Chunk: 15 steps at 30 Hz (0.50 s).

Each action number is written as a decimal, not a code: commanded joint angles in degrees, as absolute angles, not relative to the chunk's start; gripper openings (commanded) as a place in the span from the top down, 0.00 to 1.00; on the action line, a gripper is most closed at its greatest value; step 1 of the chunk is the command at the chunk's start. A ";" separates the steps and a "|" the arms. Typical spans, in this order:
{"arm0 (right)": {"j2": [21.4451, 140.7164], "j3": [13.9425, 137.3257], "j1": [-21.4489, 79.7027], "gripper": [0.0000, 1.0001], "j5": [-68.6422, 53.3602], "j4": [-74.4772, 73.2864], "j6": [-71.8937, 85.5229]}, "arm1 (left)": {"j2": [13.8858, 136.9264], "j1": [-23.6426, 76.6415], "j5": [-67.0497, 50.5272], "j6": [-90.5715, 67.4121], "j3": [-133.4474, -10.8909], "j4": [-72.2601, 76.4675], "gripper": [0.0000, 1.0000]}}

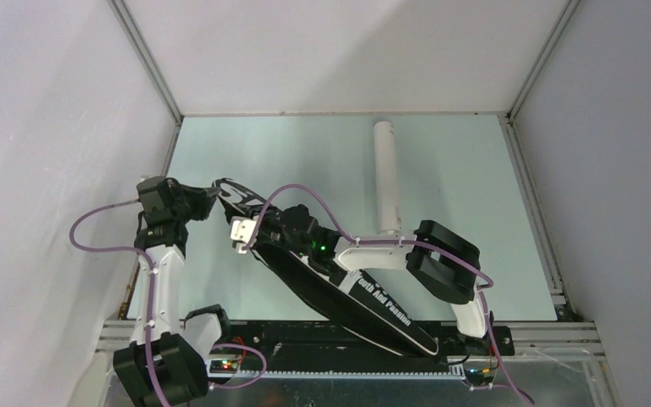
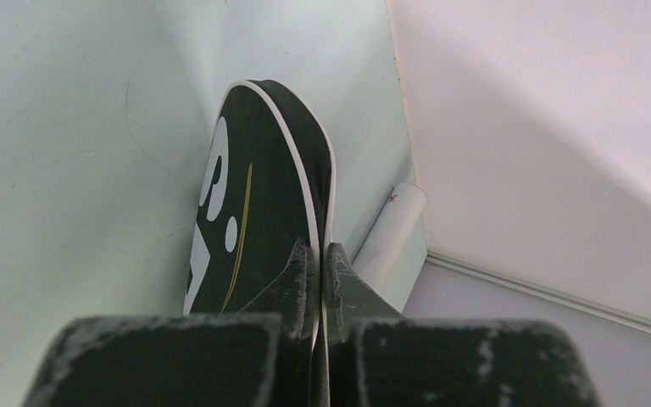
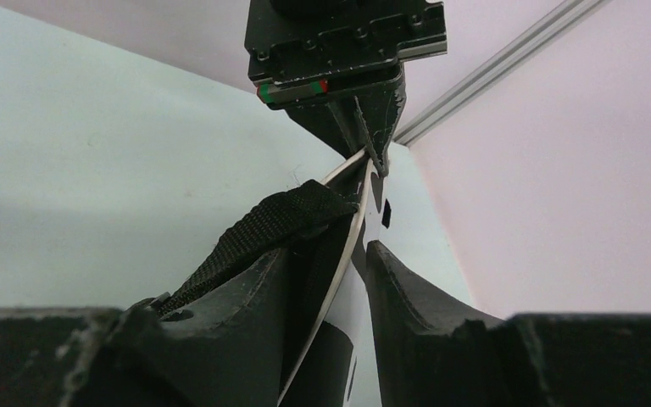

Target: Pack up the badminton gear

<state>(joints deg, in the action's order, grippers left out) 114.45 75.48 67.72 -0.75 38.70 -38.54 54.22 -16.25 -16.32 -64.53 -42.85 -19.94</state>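
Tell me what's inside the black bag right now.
Nothing inside shows. Only the black outer face and white edging of the bag are visible, with the left claw shut on its rim and the right claw straddling its edge.

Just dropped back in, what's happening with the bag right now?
The left pincer is shut on the piped rim at the head of the black racket bag. The right pincer straddles the same rim, jaws apart, a black strap draped over one finger. The white tube lies on the table beyond, untouched.
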 commanded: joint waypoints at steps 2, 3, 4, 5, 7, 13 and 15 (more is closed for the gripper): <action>114.92 77.87 67.27 0.58 -3.16 42.71 -40.60 | 52.04 -16.24 -22.45 -66.18 -42.52 -21.54 1.00; 114.94 77.87 67.25 0.58 -3.40 42.89 -41.00 | 51.86 -16.25 -22.56 -66.31 -42.60 -21.62 1.00; 115.02 77.87 67.31 0.58 -3.31 42.93 -41.29 | 51.81 -16.30 -22.65 -66.34 -42.61 -21.84 1.00; 115.08 77.87 67.32 0.58 -3.24 42.97 -41.85 | 51.76 -16.40 -22.71 -66.35 -42.69 -21.95 1.00; 115.21 77.87 67.22 0.59 -3.28 42.74 -42.52 | 51.69 -16.57 -22.94 -66.52 -42.66 -22.08 1.00; 115.47 77.93 67.19 0.65 -3.94 42.70 -45.27 | 51.81 -17.10 -25.37 -67.53 -42.47 -22.56 1.00; 115.56 77.92 67.14 0.66 -4.67 43.04 -45.70 | 51.28 -17.28 -25.24 -67.70 -42.34 -22.83 1.00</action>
<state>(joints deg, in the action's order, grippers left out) 114.45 75.48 67.57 -3.42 39.13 -43.16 53.49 -17.39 -18.09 -65.56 -42.85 -20.69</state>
